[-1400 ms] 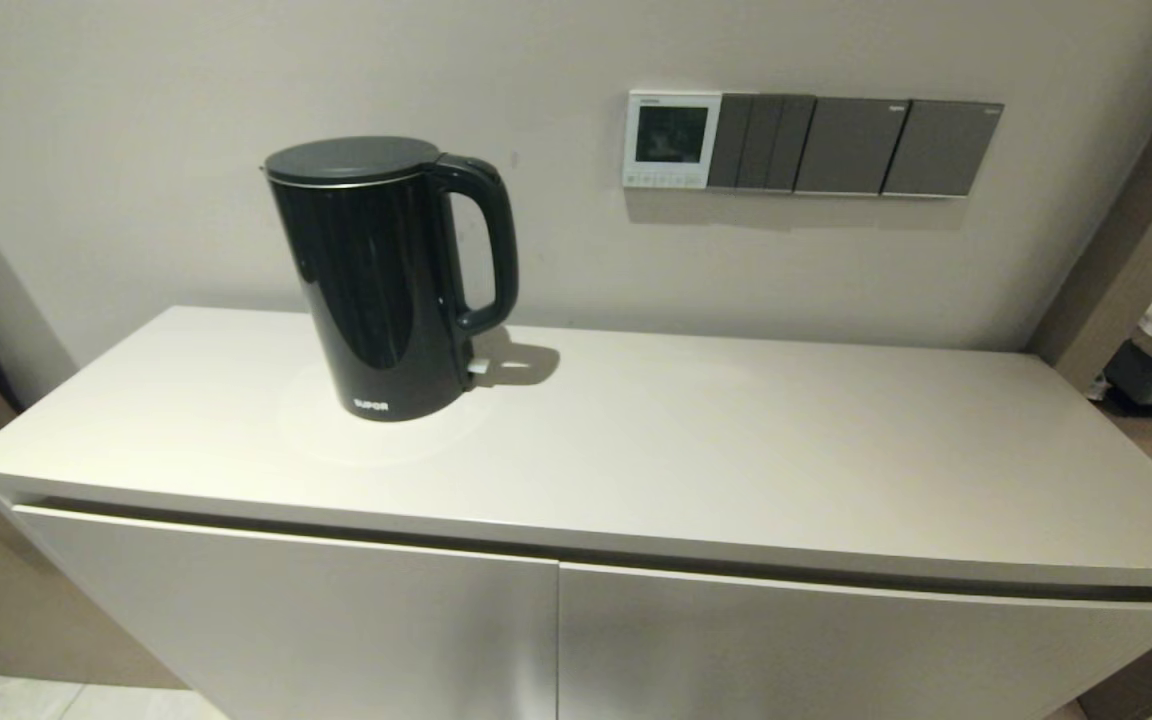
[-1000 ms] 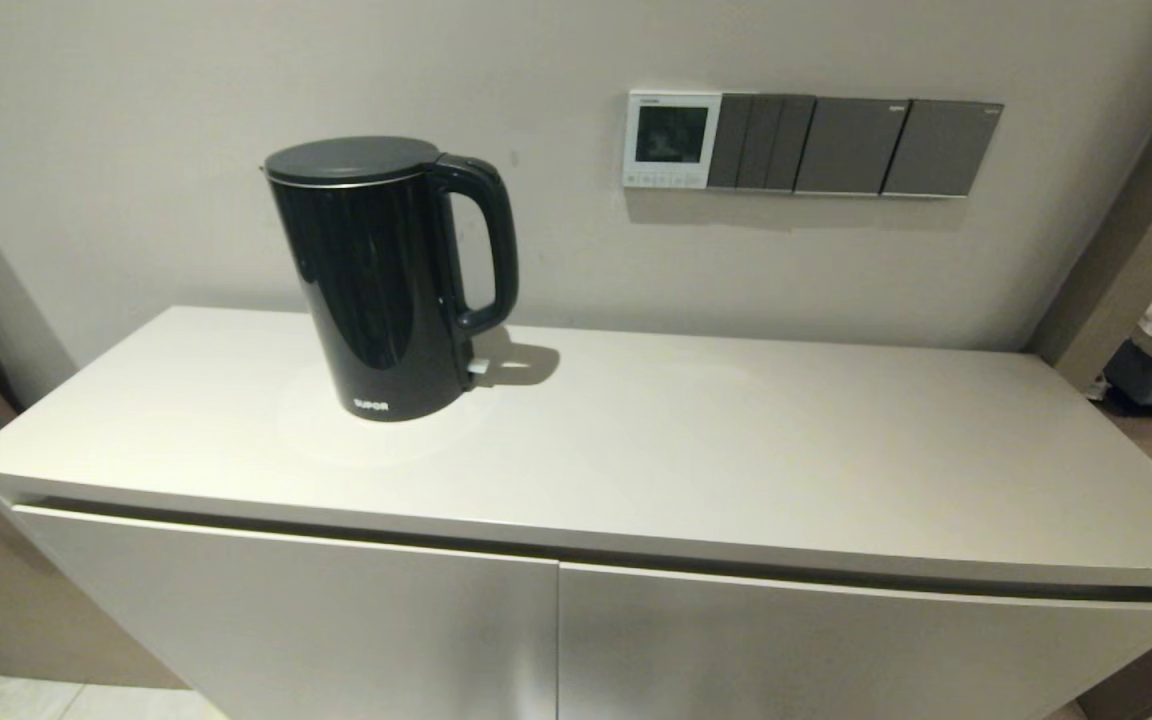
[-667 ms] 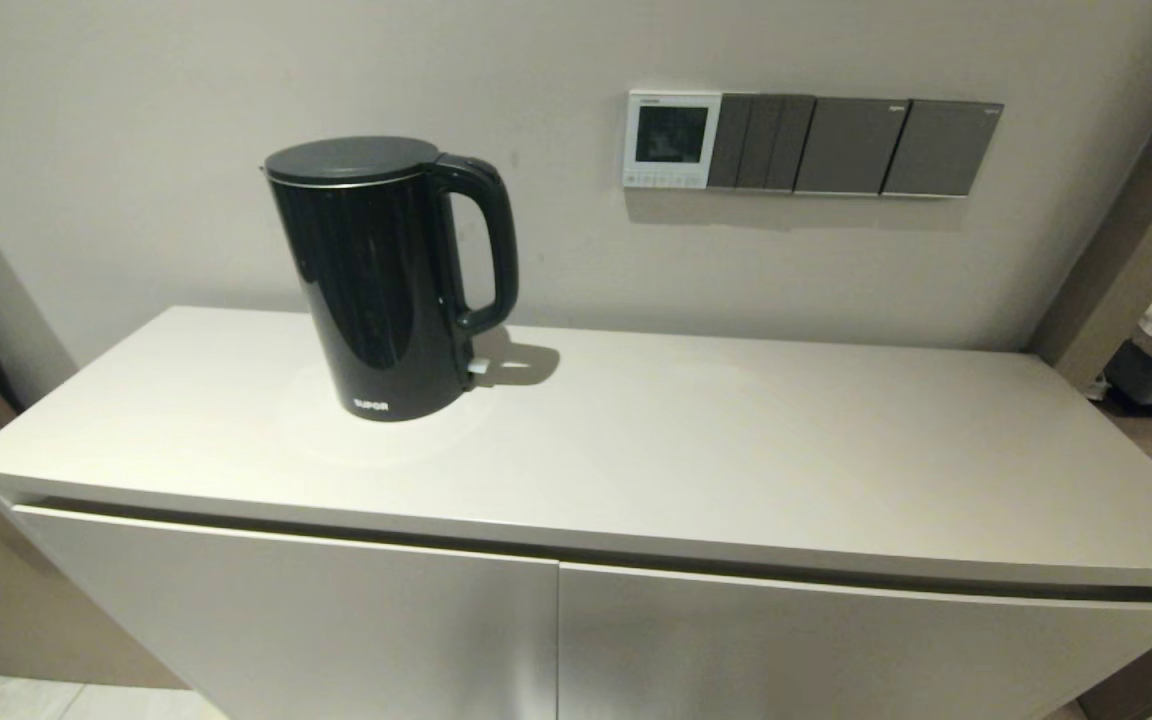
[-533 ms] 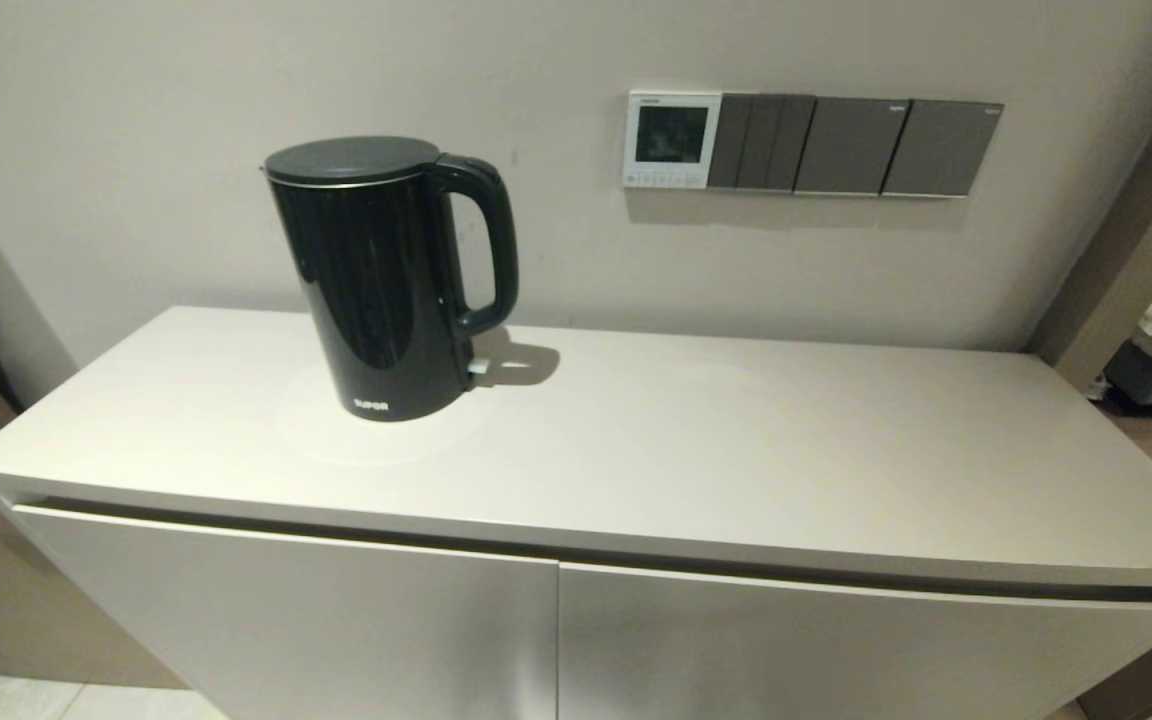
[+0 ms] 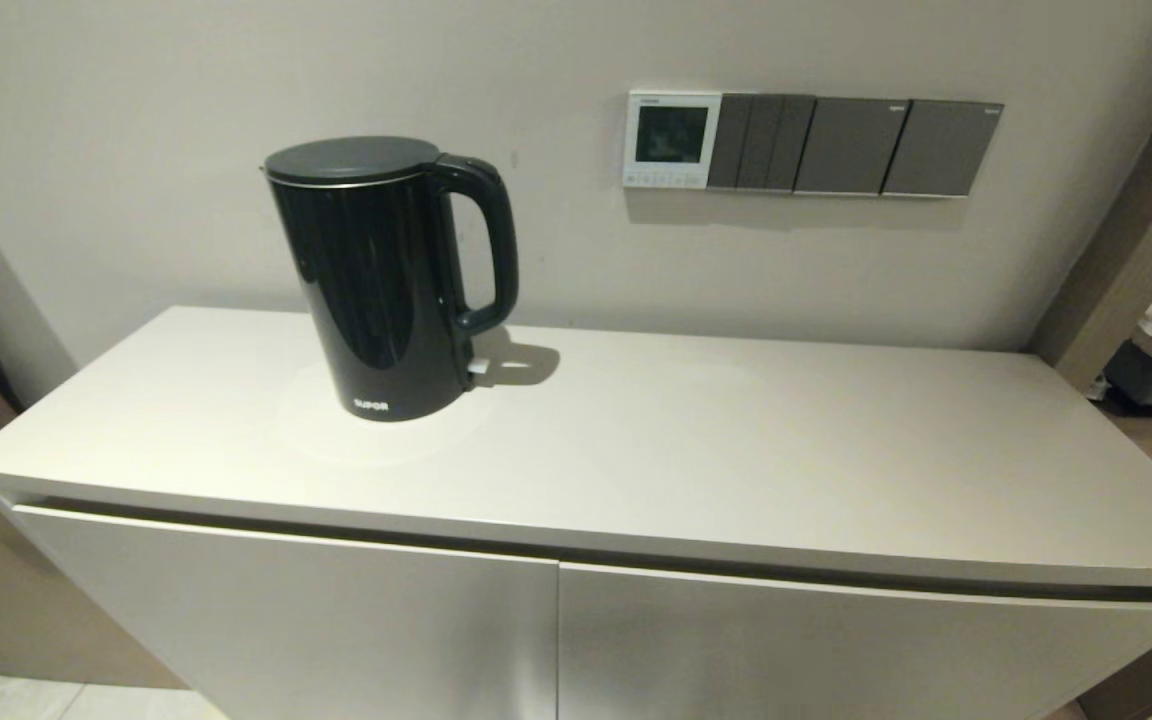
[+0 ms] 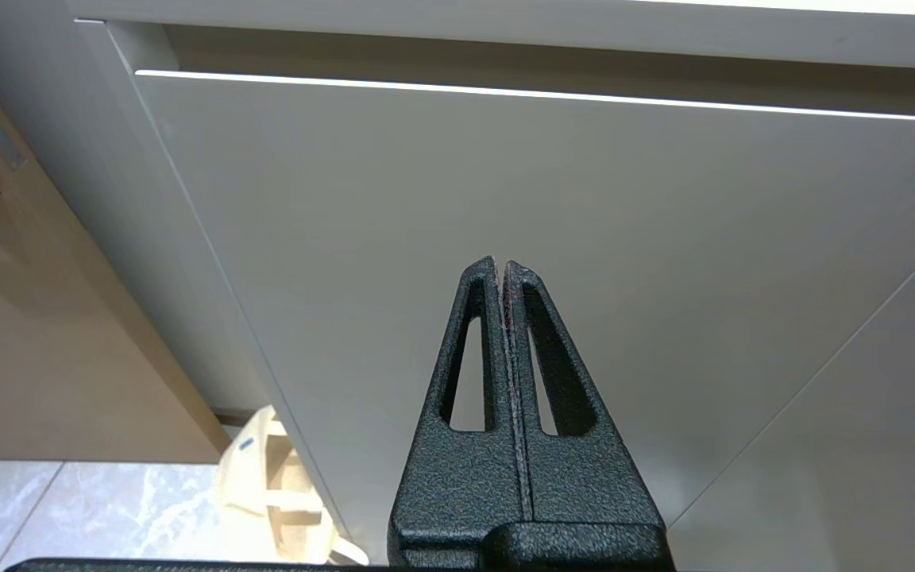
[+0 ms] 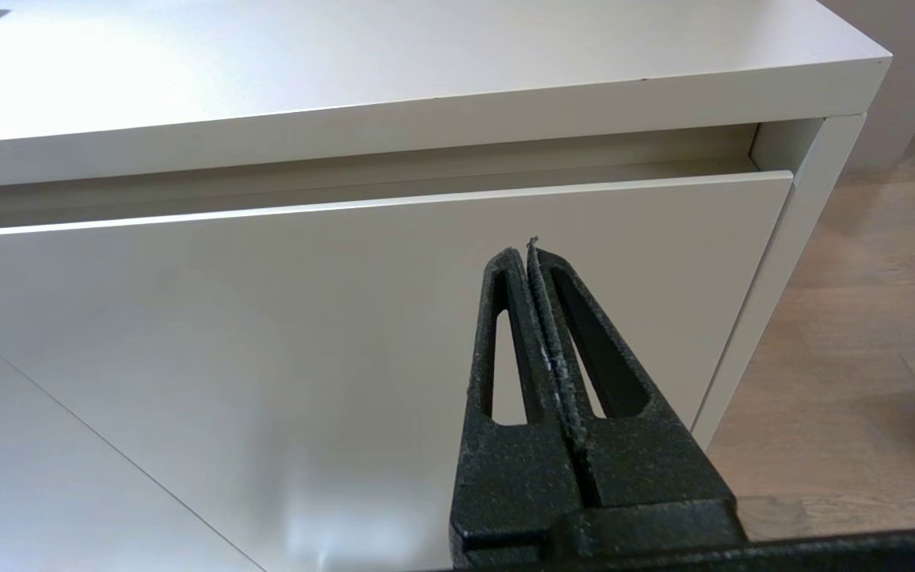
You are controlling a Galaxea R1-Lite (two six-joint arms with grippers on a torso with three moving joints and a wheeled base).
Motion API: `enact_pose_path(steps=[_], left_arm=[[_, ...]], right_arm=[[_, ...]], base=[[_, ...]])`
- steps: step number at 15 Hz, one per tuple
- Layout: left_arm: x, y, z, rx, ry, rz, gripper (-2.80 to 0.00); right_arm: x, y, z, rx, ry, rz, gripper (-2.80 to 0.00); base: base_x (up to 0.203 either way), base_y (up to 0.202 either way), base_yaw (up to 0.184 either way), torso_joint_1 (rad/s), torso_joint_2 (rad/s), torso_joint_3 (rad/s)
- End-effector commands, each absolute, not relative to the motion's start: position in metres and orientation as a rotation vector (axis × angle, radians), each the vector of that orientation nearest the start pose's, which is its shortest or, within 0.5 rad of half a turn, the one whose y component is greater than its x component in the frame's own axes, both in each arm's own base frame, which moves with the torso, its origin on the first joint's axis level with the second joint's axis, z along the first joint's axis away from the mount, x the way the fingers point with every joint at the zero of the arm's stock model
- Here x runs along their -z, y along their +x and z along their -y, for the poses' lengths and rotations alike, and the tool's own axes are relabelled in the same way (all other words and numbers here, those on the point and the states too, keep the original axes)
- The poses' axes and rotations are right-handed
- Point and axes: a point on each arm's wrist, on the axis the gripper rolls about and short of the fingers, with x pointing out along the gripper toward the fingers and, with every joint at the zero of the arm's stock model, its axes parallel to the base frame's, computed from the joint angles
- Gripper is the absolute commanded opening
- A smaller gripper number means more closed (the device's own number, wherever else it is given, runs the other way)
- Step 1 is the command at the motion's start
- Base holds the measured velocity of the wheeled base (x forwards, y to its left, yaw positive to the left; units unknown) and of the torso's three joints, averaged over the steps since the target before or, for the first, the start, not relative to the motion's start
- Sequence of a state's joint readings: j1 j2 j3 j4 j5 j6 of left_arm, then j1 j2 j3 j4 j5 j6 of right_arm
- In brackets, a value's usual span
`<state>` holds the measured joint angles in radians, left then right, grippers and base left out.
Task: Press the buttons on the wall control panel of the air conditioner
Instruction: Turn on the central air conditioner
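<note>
Wall control panel: small white square panel [image 5: 672,139] sat on the wall above the table, right of the kettle; its screen was dark.
Buttons: a row of tiny pale buttons [image 5: 665,180] ran along the panel's lower edge, below the screen; nothing touched them.
Switch plates: dark grey plates [image 5: 856,147] stood in a line, the nearest touching the panel's right side.
Kettle: black kettle [image 5: 386,275] stood upright on the table's left half, handle turned toward the panel, lid on.
Table: white cabinet top [image 5: 736,450] over two closed doors [image 5: 556,640].
Left gripper: low, in front of the left cabinet door [image 6: 505,199], out of the head view; left gripper [image 6: 500,266] had its fingers [image 6: 477,349] clenched together, grasping nothing.
Right gripper: low, before the right door near the cabinet's right corner [image 7: 807,159]; right gripper [image 7: 527,253] had its fingers pressed together, empty.
Floor: wood floor [image 7: 847,318] lay to the cabinet's right, pale tile [image 6: 108,508] to its left.
</note>
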<state>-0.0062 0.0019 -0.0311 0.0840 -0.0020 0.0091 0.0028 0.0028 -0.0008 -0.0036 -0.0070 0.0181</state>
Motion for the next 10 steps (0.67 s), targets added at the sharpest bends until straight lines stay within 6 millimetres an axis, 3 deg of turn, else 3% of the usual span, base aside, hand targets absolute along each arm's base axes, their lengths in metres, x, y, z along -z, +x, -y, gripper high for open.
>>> enact_pose_path(steps=[1,5,10], left_arm=[[-0.075,-0.025,0.000,0.008,0.009,-0.055,-2.80],[-0.076,-0.025,0.000,0.008,0.009,-0.054,-2.80],[-0.075,-0.025,0.000,0.008,0.009,-0.055,-2.80]], right_arm=[[-0.086,-0.026,0.000,0.000,0.011,0.042,-2.80],[-0.149,-0.044,0.000,-0.005,0.009,0.150,-2.80],[-0.238,-0.004,0.000,0.001,0.009,0.147,-2.80]], base=[[0.000,0.000,0.000,0.000,0.00,0.000],[0.000,0.000,0.000,0.000,0.00,0.000],[0.000,0.000,0.000,0.000,0.00,0.000]])
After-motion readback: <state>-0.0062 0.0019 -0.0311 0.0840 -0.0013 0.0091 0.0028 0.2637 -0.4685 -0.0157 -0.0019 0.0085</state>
